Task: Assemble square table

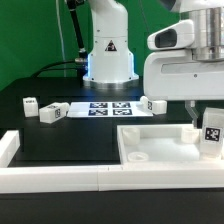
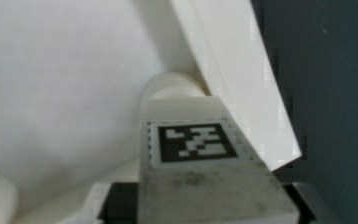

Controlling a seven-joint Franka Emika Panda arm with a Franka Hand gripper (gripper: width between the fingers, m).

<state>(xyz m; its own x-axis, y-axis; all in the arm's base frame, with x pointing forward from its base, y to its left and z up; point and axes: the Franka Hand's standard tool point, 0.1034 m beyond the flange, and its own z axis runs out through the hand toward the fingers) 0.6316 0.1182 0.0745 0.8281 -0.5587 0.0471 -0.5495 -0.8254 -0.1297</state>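
Note:
The square table's white top (image 1: 160,146) lies flat on the black table at the exterior view's right. One tagged white leg (image 1: 211,135) stands upright near its right edge. My gripper (image 1: 207,124) reaches down over that leg. In the wrist view the leg (image 2: 190,150) fills the space between my fingers, and the dark pads (image 2: 121,205) press against both of its sides, so the gripper (image 2: 197,207) is shut on it. The top (image 2: 60,90) lies pale beneath, its raised rim running past the leg. Three more legs (image 1: 29,104) (image 1: 52,112) (image 1: 153,104) lie loose further back.
The marker board (image 1: 100,108) lies flat between the loose legs. A long low white border wall (image 1: 60,178) runs along the near side, with a raised end (image 1: 8,146) at the left. The robot's base (image 1: 108,55) stands at the back.

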